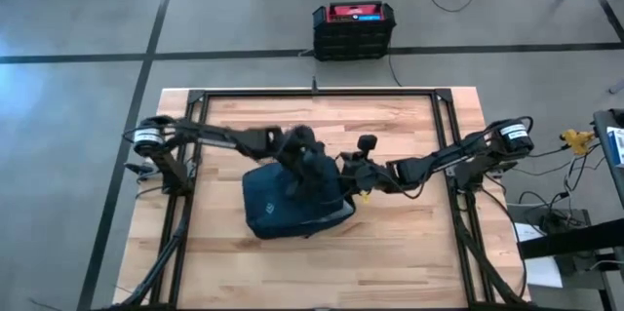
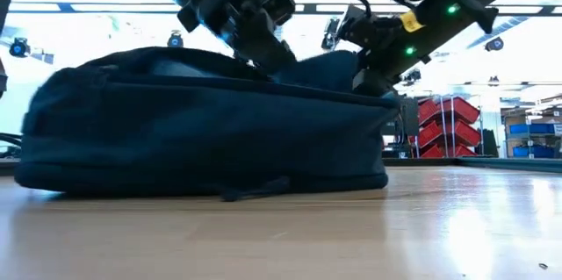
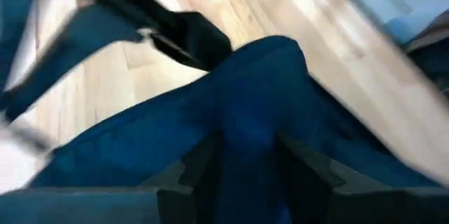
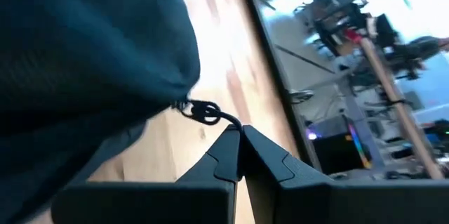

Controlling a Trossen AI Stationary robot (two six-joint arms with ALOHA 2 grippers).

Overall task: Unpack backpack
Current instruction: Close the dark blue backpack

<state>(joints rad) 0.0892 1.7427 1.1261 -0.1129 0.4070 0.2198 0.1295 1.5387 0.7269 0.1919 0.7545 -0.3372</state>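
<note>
The dark navy backpack (image 1: 292,204) lies flat on the wooden table (image 1: 409,252), filling the middle of the low view (image 2: 202,131). My left gripper (image 1: 310,170) stands over its far upper part and is shut on a raised fold of its fabric (image 3: 249,140). My right gripper (image 1: 357,182) is at the backpack's right edge, shut on the cord of a zipper pull (image 4: 203,112). The backpack's opening and whatever is inside are hidden. My left gripper pinches a raised fold of the backpack's navy fabric (image 3: 245,122) between its two fingers (image 3: 200,168), coming from above and slanting down. The fold bulges up past the fingertips, while the rest of the backpack lies on the table. My right gripper pinches the thin cord (image 4: 230,120) of the zipper pull between its fingertips (image 4: 231,150), at the backpack's right edge. The cord runs from the metal slider (image 4: 203,112) on the fabric edge to the fingertips, just above the table.
A black metal frame (image 1: 322,92) runs around the table's edges. A black crate with a red top (image 1: 353,28) stands on the floor beyond the far edge. Bare wood shows near the front edge (image 1: 390,272).
</note>
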